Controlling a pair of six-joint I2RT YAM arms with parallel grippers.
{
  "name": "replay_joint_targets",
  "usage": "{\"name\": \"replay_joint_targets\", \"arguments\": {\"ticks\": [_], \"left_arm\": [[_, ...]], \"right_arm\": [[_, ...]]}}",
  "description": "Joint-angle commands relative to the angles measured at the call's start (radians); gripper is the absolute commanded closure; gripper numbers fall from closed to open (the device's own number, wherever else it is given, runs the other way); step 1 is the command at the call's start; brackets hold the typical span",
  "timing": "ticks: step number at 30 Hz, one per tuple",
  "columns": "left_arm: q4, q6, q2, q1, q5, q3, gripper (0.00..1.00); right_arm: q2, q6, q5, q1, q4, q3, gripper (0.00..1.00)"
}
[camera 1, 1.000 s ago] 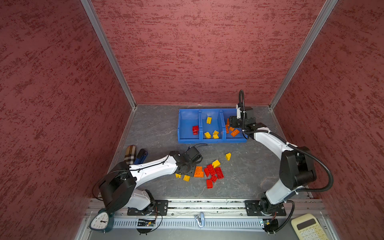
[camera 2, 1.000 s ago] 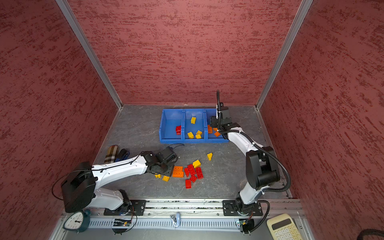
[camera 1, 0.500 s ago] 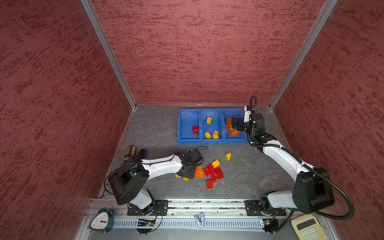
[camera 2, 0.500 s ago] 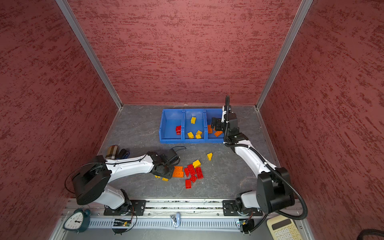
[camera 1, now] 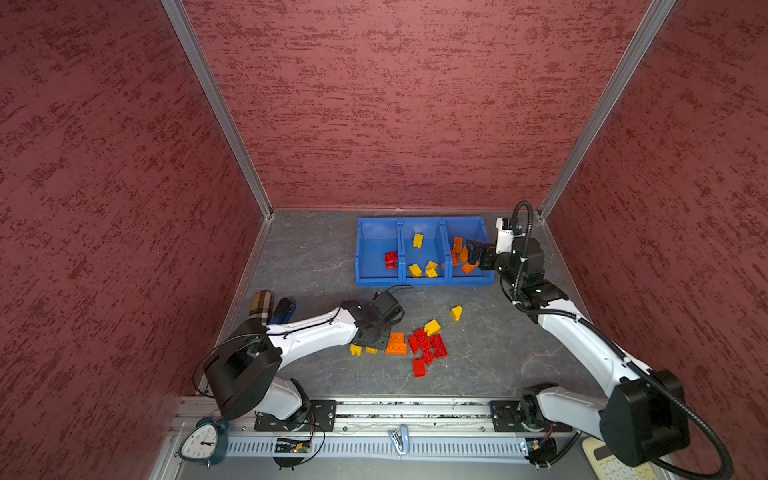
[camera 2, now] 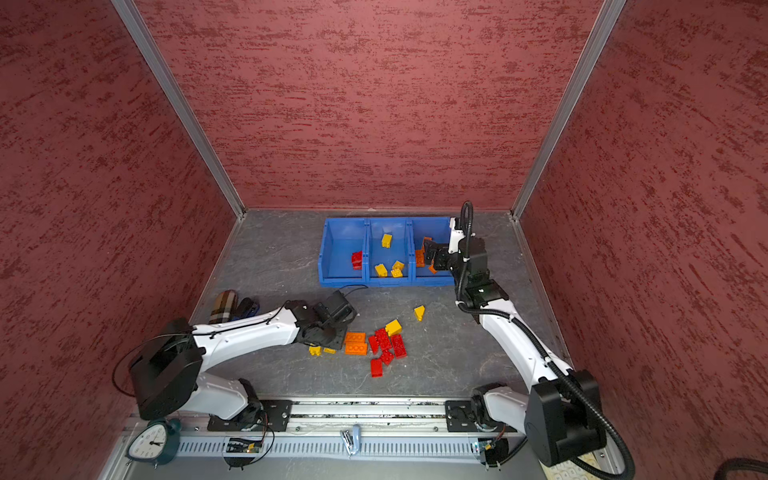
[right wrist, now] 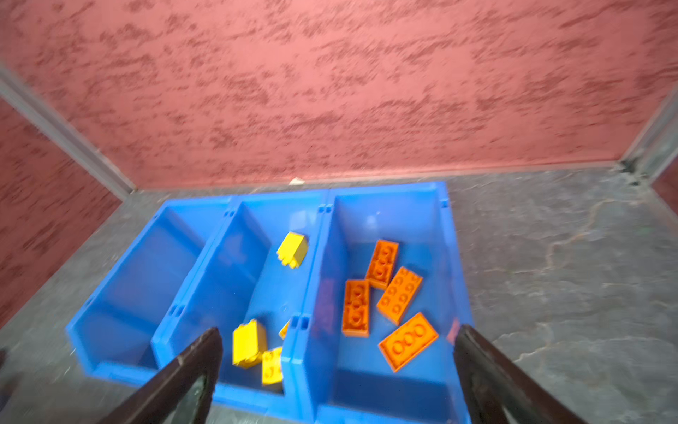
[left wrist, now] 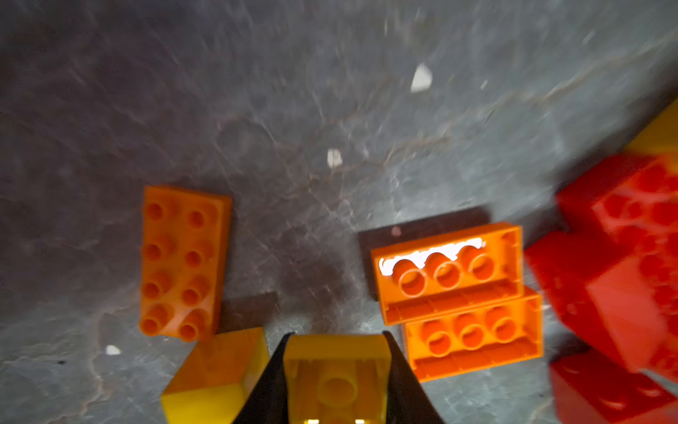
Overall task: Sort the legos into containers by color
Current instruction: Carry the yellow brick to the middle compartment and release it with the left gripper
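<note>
Left end effector (left wrist: 335, 336): pinching yellow brick (left wrist: 335, 370) down at counter (camera 1: 311, 257), in loose pile; may twist out when you lift.
Neighbours: second yellow brick (left wrist: 220, 370), orange bricks (left wrist: 466, 301) just beside; could get dragged.
Right end effector (right wrist: 338, 330): spread, empty, above containers (camera 1: 424, 283), orange bin; arms could clash there.
</note>
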Motion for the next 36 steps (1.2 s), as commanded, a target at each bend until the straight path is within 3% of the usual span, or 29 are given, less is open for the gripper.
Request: {"name": "replay_joint_targets", "arguments": {"ticks": [1, 5, 9, 12, 16, 22, 27, 32, 36], "left_arm": [[0.105, -0.002, -0.048, 0.022, -0.059, 0.088, 0.78], [0.214, 0.079, 0.021, 0.024, -0.111, 0.214, 0.78], [0.309, 0.136, 0.175, 0.042, -0.138, 0.369, 0.78], [0.370, 0.175, 0.306, 0.051, -0.145, 0.482, 0.78], [0.341, 0.203, 0.479, 0.072, -0.118, 0.675, 0.78], [0.359, 0.219, 0.666, 0.095, -0.198, 0.869, 0.75], [0.362, 0.191, 0.801, 0.127, -0.131, 1.013, 0.71], [0.268, 0.197, 0.914, 0.128, -0.135, 1.202, 0.57], [0.264, 0.207, 0.905, 0.118, -0.135, 1.217, 0.41]], "right_arm": [[0.000, -0.022, -0.107, 0.000, -0.131, 0.053, 0.01], [-0.043, 0.006, -0.085, 0.000, -0.122, 0.013, 0.01], [-0.083, 0.056, -0.116, 0.000, -0.049, -0.039, 0.01], [-0.097, 0.098, -0.078, 0.000, 0.004, -0.061, 0.01], [-0.099, 0.137, -0.013, 0.000, 0.027, -0.048, 0.01], [-0.094, 0.134, 0.023, 0.000, 0.015, -0.046, 0.01], [-0.097, 0.116, 0.015, -0.001, -0.047, -0.034, 0.01], [-0.096, 0.104, -0.004, 0.000, -0.097, -0.032, 0.01], [-0.073, 0.160, 0.044, 0.000, -0.151, -0.030, 0.01]]}}
